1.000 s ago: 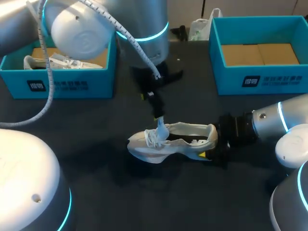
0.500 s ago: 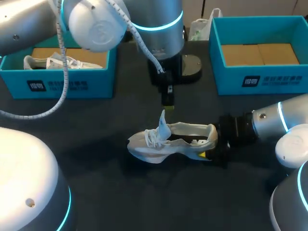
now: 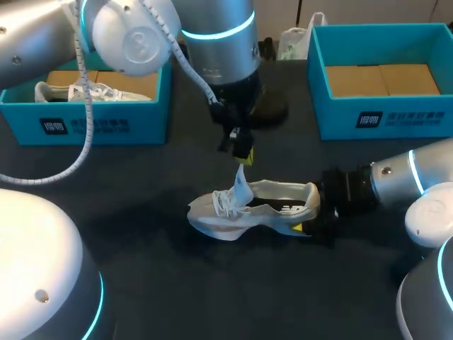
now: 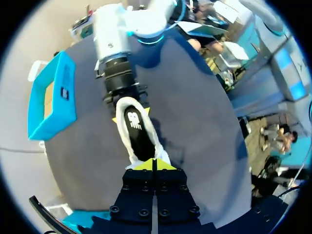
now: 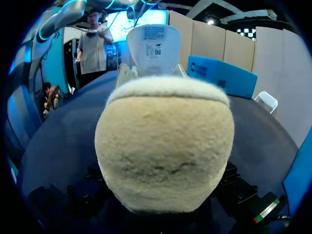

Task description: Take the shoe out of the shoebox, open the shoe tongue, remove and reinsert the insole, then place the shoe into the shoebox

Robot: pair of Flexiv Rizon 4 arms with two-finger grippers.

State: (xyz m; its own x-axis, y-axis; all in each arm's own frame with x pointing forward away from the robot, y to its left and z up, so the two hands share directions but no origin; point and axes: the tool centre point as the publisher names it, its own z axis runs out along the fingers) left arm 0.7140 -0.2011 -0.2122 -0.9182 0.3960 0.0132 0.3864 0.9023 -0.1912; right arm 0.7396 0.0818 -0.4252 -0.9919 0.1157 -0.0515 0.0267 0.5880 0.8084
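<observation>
The shoe (image 3: pixel 237 218) lies mid-counter (image 3: pixel 141 283), its heel clamped by the right jaws. The left jaws, closed and empty, hang just above the raised tongue (image 3: pixel 241 185). Risk: if they descend closed, they would flatten the tongue onto the insole (image 4: pixel 136 127).

Dark surface (image 3: pixel 141 184), seen from above. A white shoe (image 3: pixel 251 205) stood on its sole near the middle, with its toe toward the left arm's side and its heel toward the right arm's side. Two open blue boxes rested toward the far edge, well apart from each other. The left shoebox (image 3: pixel 85 124) lay at the far left and the right shoebox (image 3: pixel 382 117) at the far right.
</observation>
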